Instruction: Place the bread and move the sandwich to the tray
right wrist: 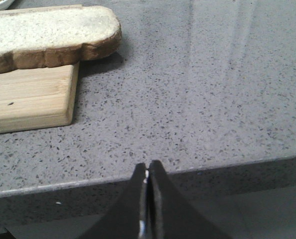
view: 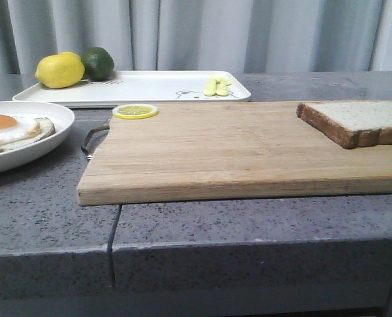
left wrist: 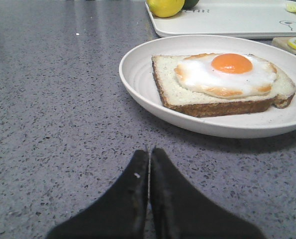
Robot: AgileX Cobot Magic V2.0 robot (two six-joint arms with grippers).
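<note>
Evidently the first step is not yet begun: the bread (view: 358, 121) lies on the right end of the cutting board (view: 216, 148), its edge overhanging. The open sandwich (left wrist: 222, 82) waits in the plate (left wrist: 138, 69) at the left, the tray (view: 150, 87) beyond. Both the left hand (left wrist: 149, 164) and right hand (right wrist: 147, 177) are pressed closed, empty. Next, the right hand must be opened and brought to the bread.

The bread (view: 361, 121) runs off the frame's right edge; the plate (view: 47, 139) beside the cutting board (view: 235, 152) is cropped left.
</note>
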